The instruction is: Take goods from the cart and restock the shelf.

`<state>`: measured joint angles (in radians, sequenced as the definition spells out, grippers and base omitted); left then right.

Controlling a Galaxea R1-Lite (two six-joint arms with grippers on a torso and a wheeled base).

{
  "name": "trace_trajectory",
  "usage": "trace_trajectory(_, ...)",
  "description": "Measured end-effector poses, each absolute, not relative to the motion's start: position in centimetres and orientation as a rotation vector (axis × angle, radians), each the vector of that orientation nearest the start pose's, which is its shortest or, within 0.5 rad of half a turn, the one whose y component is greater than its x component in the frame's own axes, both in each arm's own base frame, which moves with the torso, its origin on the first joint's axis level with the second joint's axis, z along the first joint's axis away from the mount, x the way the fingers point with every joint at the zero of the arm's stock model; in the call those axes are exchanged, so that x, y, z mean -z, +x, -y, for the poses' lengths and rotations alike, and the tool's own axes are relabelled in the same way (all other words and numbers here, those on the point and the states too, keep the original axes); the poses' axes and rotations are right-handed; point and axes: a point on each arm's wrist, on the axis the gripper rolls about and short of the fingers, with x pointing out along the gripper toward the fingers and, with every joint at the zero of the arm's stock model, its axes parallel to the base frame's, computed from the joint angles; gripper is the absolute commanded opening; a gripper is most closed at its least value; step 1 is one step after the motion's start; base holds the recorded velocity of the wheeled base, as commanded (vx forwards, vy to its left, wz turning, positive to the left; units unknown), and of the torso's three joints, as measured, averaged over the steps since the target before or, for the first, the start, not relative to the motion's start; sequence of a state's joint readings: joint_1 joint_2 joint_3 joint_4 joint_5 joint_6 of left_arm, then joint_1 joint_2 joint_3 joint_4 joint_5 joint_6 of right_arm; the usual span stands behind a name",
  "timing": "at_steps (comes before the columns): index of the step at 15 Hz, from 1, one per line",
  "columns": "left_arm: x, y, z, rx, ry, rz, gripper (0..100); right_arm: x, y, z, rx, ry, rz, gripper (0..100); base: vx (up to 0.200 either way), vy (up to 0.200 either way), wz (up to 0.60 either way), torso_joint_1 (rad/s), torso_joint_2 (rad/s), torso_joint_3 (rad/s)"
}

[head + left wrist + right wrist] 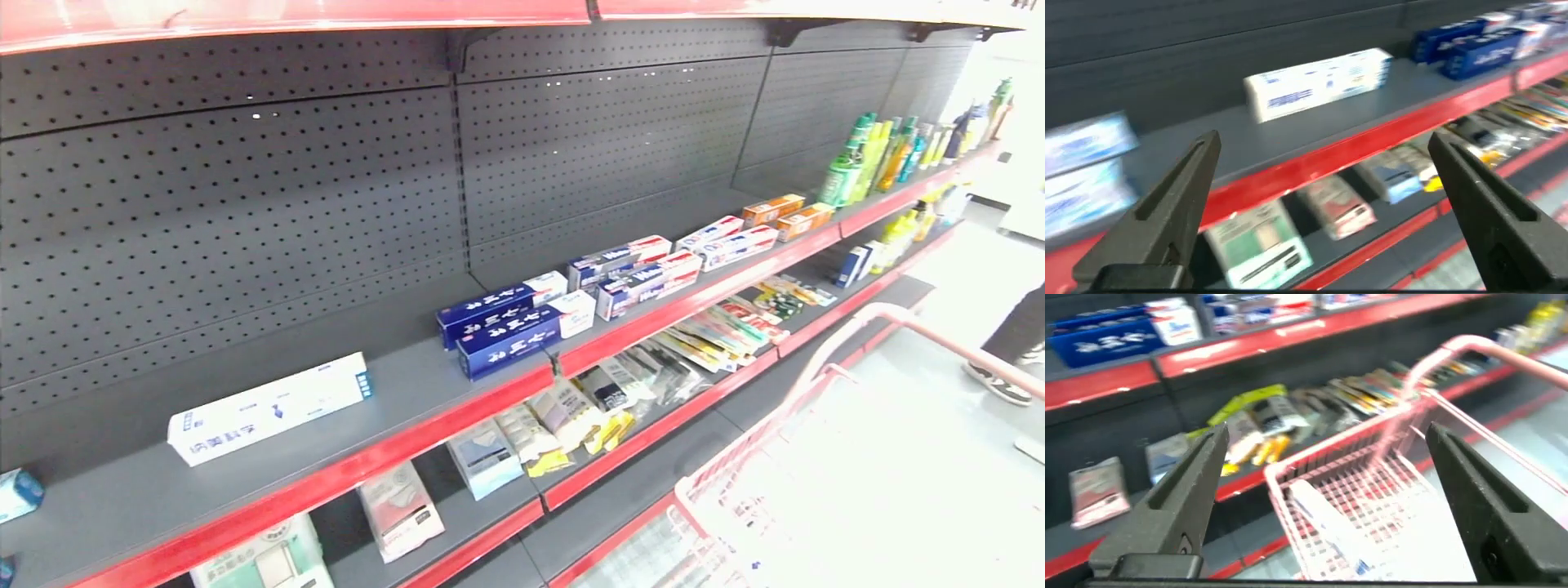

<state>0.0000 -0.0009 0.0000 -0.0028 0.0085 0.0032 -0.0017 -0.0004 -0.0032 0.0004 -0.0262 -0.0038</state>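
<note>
Two grippers are spread wide, nothing between their fingers. The left gripper (1323, 140) faces the grey shelf (392, 384), where a long white box (269, 406) lies flat, well apart from two blue boxes (510, 325) farther along. The right gripper (1327, 431) is above the pink cart (1355, 449), which stands beside the lower shelves; a blurred pale carton (1319, 510) lies in its basket.

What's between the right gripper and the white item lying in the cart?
Nothing visible. The right gripper is open and faces the cart, whose top is uncovered, and the white item lies bare inside.
</note>
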Motion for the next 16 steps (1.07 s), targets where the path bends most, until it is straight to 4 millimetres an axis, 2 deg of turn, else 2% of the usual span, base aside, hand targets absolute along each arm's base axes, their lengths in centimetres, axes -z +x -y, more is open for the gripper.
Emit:
trace_trajectory(8, -7.57, -2.29, -0.02, -0.008, 0.004, 0.004, 100, -7.61, -2.30, 0.06, 0.029, -0.004, 0.002, 100, 0.000, 0.000, -0.60, 0.004, 0.00, 0.004)
trace_trajectory(16, -7.57, -2.29, -0.02, -0.008, 0.003, 0.004, 100, -7.62, -2.31, 0.06, 0.029, -0.004, 0.003, 100, 0.000, 0.000, 0.00, 0.000, 0.00, 0.000)
